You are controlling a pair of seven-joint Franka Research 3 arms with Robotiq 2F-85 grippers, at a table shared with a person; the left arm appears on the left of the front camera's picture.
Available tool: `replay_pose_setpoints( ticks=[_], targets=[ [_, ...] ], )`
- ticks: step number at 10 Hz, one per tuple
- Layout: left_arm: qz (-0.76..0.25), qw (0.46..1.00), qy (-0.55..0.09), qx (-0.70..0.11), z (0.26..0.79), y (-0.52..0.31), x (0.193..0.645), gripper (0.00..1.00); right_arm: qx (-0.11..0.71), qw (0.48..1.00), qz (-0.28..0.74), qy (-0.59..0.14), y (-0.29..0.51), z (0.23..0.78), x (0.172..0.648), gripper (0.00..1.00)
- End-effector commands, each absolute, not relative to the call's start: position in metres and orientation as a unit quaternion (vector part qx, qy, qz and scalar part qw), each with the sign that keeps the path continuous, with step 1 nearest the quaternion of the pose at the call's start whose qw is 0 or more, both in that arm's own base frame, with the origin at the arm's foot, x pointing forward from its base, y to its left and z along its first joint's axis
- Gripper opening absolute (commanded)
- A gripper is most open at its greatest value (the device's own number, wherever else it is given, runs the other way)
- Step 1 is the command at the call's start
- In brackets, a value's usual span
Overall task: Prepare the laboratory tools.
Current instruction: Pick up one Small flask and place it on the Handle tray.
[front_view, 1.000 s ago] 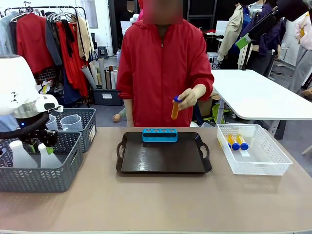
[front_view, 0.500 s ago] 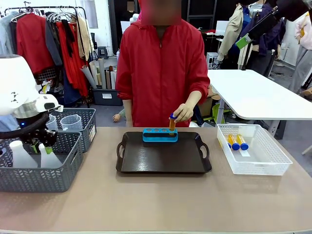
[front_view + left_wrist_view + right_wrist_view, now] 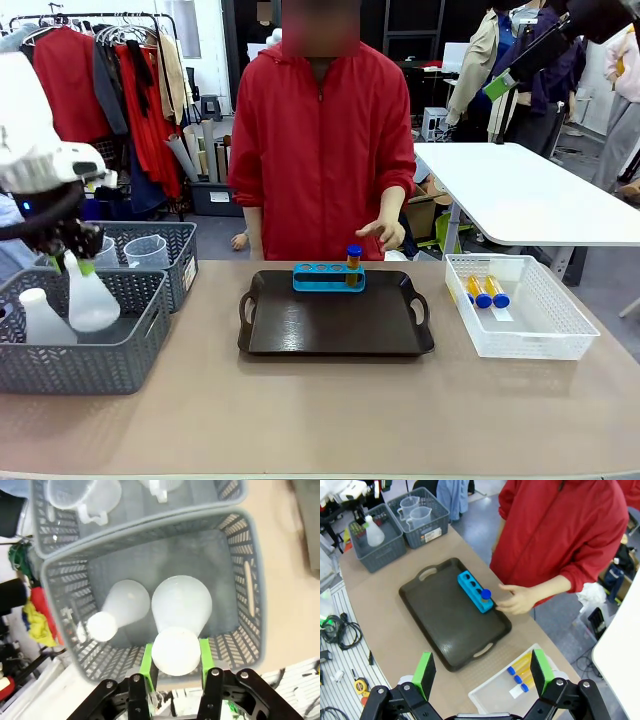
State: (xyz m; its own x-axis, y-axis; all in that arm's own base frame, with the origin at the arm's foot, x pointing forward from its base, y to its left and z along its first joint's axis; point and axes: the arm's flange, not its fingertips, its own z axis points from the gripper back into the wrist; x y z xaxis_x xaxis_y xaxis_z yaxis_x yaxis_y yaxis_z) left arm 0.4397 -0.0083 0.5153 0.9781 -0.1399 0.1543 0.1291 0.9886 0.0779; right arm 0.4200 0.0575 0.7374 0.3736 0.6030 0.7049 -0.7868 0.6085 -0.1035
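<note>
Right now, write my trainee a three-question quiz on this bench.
1. True or false: the left tool grips a conical flask at its neck.
2. Where does the capped orange tube stand? A) in the blue rack, front view's rightmost hole; B) in the flask's grey basket; C) in the person's fist.
3. Fill in: the blue rack sits on a black ____.
Key: 1 true; 2 A; 3 tray.
</note>
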Motion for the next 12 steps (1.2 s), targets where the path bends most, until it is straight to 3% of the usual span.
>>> replay_pose_setpoints(
  ticks=[1, 7, 10, 12],
  targets=[
    [-0.081, 0.992, -0.091, 0.046, 0.569, -0.01, 0.443, 0.0, 0.125, 0.818, 0.426, -0.366, 0.058, 0.738, 0.419, 1.0],
    [-0.169, 0.976, -0.132, 0.042, 0.745, -0.047, 0.434, 0.0, 0.125, 0.818, 0.426, -0.366, 0.058, 0.738, 0.419, 1.0],
    [-0.194, 0.97, -0.142, 0.032, 0.783, -0.059, 0.424, 0.0, 0.125, 0.818, 0.426, -0.366, 0.058, 0.738, 0.419, 1.0],
    [-0.18, 0.972, -0.147, 0.043, 0.775, -0.06, 0.419, 0.0, 0.125, 0.818, 0.426, -0.366, 0.058, 0.738, 0.419, 1.0]
  ],
)
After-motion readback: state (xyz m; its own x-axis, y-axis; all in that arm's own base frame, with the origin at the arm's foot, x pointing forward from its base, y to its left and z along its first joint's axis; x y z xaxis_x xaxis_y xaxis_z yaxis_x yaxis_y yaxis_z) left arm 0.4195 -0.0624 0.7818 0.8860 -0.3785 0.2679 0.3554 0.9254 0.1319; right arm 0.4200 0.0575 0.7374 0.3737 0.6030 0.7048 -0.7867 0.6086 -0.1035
